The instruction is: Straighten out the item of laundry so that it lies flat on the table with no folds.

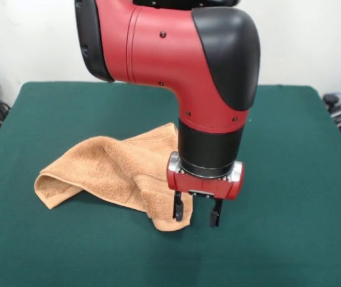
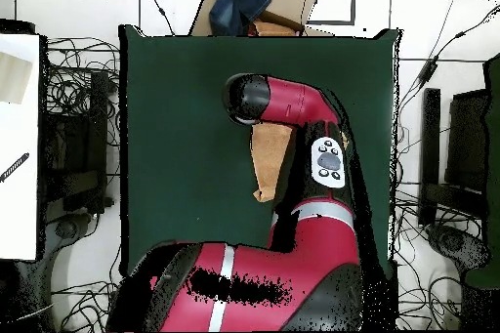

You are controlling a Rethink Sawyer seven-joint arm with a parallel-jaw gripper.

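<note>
I work in a robotics lab, not a home. My red arm [image 1: 176, 66] hangs over a green felt table [image 2: 176, 134] against a bare white wall [image 1: 27, 36]. Tangled cables [image 2: 73, 95] sprawl at nine o'clock overhead, and black equipment [image 2: 467, 144] stands at three o'clock.

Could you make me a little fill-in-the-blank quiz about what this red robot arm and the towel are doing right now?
1. The towel lies on a table whose top is dark ____.
2. The towel's colour is peach-____.
3. The towel is not flat: it lies ____.
4. The gripper is at the towel's edge with its fingers ____.

Missing words: green; orange; crumpled; open
</note>
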